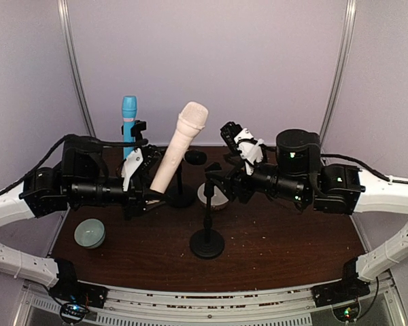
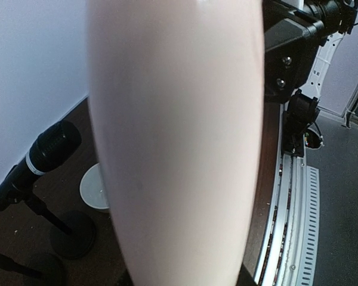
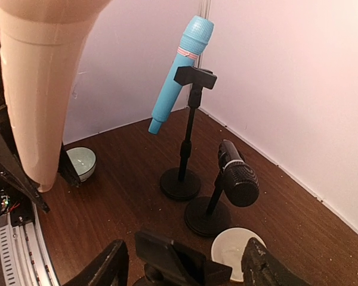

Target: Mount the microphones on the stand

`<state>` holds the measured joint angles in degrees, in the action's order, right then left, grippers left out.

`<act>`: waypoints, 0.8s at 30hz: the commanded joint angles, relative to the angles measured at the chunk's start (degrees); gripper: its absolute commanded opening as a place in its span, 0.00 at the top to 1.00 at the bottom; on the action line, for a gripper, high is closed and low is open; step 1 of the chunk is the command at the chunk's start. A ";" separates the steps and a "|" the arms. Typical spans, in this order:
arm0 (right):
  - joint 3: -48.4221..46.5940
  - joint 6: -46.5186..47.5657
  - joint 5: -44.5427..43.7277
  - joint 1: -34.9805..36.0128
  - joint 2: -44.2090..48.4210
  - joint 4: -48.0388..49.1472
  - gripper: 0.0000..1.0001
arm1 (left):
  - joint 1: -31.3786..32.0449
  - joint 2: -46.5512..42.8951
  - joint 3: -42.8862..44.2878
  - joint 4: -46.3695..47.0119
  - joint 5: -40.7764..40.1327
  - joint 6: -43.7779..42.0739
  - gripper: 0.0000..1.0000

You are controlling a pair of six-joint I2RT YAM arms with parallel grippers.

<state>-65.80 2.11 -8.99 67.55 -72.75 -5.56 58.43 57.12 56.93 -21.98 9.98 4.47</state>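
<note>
My left gripper (image 1: 148,185) is shut on the lower body of the cream-pink microphone (image 1: 179,146), which tilts up to the right. That microphone (image 2: 173,149) fills the left wrist view and hides the fingers. The light blue microphone (image 1: 128,117) sits in the clip of the back stand (image 3: 188,128). The black microphone (image 1: 195,157) rests on a short stand (image 3: 210,215). A third stand (image 1: 207,239) has an empty clip (image 3: 173,257). My right gripper (image 3: 185,265) is open, with one finger on each side of that clip.
A pale green bowl (image 1: 90,233) stands at the front left of the brown table (image 1: 279,238). A white bowl (image 3: 234,250) lies just behind the empty stand, next to the black microphone's base. Pale walls close off the back and the sides.
</note>
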 commanded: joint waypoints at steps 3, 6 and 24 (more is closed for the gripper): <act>-6.95 2.89 -6.20 2.27 -5.20 -3.74 0.37 | -0.43 -3.02 -1.74 4.25 -1.49 0.25 1.00; -8.63 4.21 -7.72 3.39 -6.68 -4.82 0.47 | -0.43 -4.04 -2.36 4.38 -2.23 0.23 1.00; -16.48 25.45 -20.36 10.98 -14.35 -20.86 0.82 | -0.43 -6.74 -5.86 6.92 -2.80 1.38 1.00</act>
<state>-81.36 19.05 -24.75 77.17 -85.19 -17.12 58.43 51.44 51.51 -19.29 7.46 5.06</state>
